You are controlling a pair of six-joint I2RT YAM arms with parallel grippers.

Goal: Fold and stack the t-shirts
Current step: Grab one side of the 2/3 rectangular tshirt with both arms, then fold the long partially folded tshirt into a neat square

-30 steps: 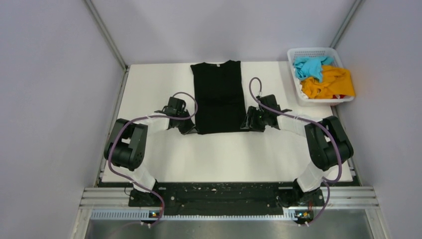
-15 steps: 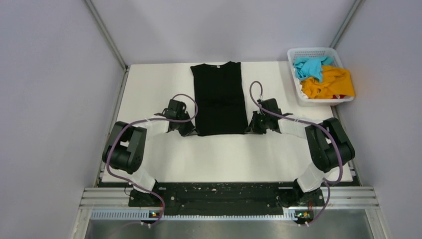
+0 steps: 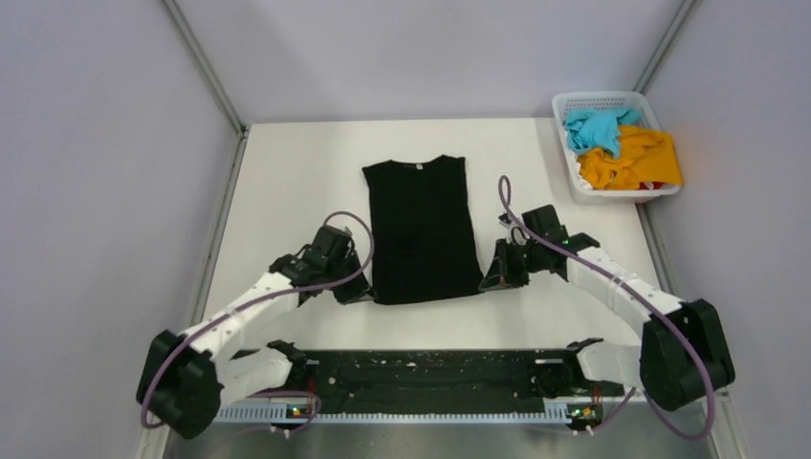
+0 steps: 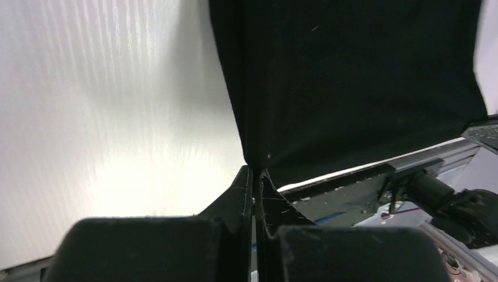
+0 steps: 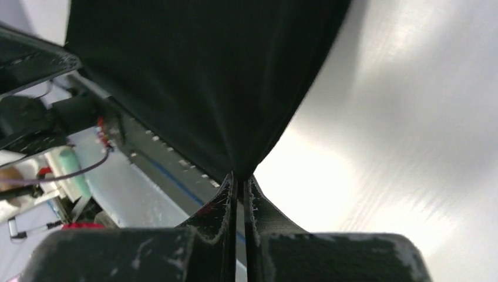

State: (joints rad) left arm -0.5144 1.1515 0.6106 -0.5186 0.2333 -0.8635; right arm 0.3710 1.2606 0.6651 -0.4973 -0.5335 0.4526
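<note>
A long black t-shirt (image 3: pixel 422 228) is stretched out over the white table, near hem lifted off it, sleeves folded in, collar at the far end. My left gripper (image 3: pixel 364 292) is shut on its near left corner, and the black cloth (image 4: pixel 352 82) runs away from the pinched tips (image 4: pixel 256 171). At the near right corner my right gripper (image 3: pixel 490 282) is shut on the hem; the fabric (image 5: pixel 199 76) fans out from its tips (image 5: pixel 240 177). The turquoise t-shirt (image 3: pixel 595 127) and the orange-yellow t-shirt (image 3: pixel 635 161) lie crumpled in the basket.
A white lattice basket (image 3: pixel 566 101) stands at the far right corner of the table. Grey walls close the table on three sides. A black rail with the arm bases (image 3: pixel 430 371) runs along the near edge.
Both arms have pulled back toward the near edge, dragging the black t-shirt with them. The right gripper closed on the shirt's near right corner during this time.
</note>
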